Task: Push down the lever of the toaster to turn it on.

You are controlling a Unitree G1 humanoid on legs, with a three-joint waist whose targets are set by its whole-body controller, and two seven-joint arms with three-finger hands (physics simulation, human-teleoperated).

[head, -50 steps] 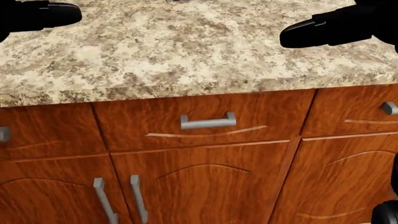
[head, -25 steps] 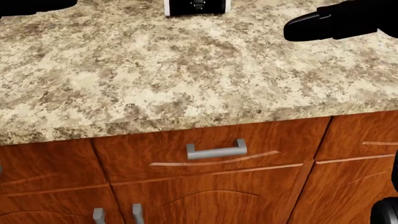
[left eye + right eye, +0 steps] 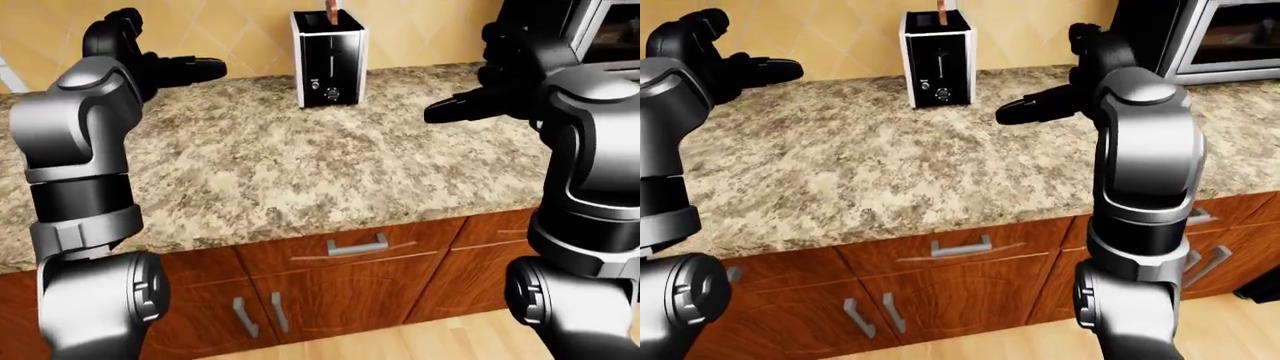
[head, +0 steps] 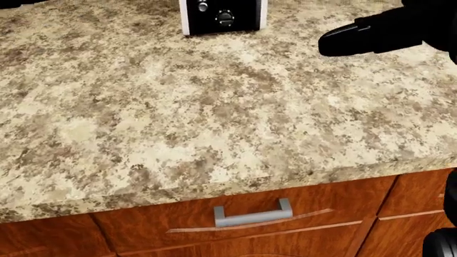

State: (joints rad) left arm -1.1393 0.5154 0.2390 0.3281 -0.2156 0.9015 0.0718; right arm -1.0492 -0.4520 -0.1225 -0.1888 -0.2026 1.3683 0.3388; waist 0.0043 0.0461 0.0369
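A white and black toaster (image 3: 328, 58) stands upright on the speckled counter (image 3: 300, 165) near the wall, with toast sticking out of its top. Its black end face with knobs shows at the top of the head view (image 4: 221, 16); I cannot make out the lever. My left hand (image 3: 185, 69) is open, held above the counter to the left of the toaster. My right hand (image 3: 462, 109) is open, fingers pointing left, above the counter to the right of the toaster and apart from it; it also shows in the head view (image 4: 357, 38).
A steel microwave (image 3: 1230, 37) stands at the counter's right end. Below the counter are wooden drawers and cabinet doors with metal handles (image 3: 355, 245). Wood floor (image 3: 440, 341) lies at the bottom.
The camera has tilted up: the counter edge and drawer handle slid down the head view and more of the toaster came in at the top. My right hand stays at the upper right.
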